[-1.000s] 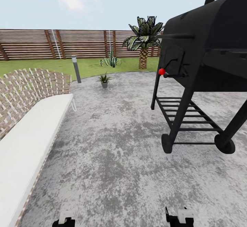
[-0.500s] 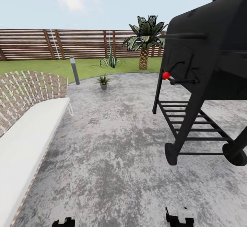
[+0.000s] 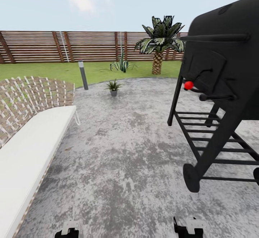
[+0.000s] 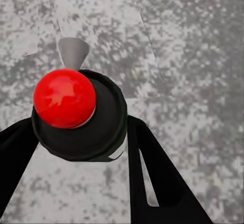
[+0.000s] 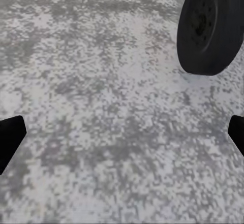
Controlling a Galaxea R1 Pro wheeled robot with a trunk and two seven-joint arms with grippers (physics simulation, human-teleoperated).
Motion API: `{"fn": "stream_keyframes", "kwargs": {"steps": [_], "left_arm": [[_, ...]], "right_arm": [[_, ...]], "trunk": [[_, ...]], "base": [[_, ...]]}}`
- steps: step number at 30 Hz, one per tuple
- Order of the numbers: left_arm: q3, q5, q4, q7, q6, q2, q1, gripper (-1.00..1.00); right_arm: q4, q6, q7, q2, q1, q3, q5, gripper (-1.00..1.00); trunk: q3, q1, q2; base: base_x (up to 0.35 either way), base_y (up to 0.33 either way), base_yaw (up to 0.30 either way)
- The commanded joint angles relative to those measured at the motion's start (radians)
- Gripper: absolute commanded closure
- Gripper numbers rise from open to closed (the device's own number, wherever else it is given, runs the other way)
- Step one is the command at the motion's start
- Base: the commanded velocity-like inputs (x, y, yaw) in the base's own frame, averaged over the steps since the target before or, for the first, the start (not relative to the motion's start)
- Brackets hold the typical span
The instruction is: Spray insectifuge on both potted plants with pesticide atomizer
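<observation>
So we're on the mottled grey stone patio [image 3: 122, 151] in the garden, with the left gripper [image 4: 76, 148] closed on the pesticide atomizer [image 4: 76, 115]; in the left wrist view we're looking straight down onto its red top, the dark body wedged between the two black fingers [image 4: 152, 173] with the jaws snug against it on both sides. The right gripper [image 5: 122, 137] has its jaws spread wide and nothing between them, just patio underneath and a black grill wheel [image 5: 209, 28] off to one side (that's the wheel of the big black grill [image 3: 223, 87], whose red round knob [image 3: 188, 85] sits on its side). One of the potted plants [image 3: 113, 87] stands at the far edge of the patio, well ahead of us, near a short grey post [image 3: 83, 74]; behind it there's lawn, a spiky plant [image 3: 122, 64], a palm tree [image 3: 160, 44] and the brown slatted fence [image 3: 54, 46]; a woven lounger with a white cushion [image 3: 32, 148] runs along our left.
</observation>
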Motion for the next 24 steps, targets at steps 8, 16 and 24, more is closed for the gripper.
{"fn": "stream_keyframes", "kwargs": {"steps": [8, 16, 24], "left_arm": [[0.008, -0.007, 0.002, -0.005, -0.004, -0.001, -0.001, 1.0], [0.008, -0.008, 0.002, -0.005, -0.004, 0.0, -0.001, 1.0], [0.008, -0.008, 0.002, -0.005, -0.004, 0.0, -0.001, 1.0]], "right_arm": [[0.001, -0.001, -0.006, 0.0, 0.0, 0.009, -0.003, -1.0], [0.001, 0.0, -0.006, 0.0, 0.0, 0.009, -0.003, -1.0], [0.001, -0.002, -0.006, 0.0, 0.0, 0.009, -0.003, -1.0]], "trunk": [[-0.001, 0.0, 0.0], [-0.001, 0.0, 0.0], [-0.001, 0.0, 0.0]], "base": [[0.34, 0.047, 0.003], [0.34, 0.0, 0.0], [0.34, 0.0, 0.0]]}}
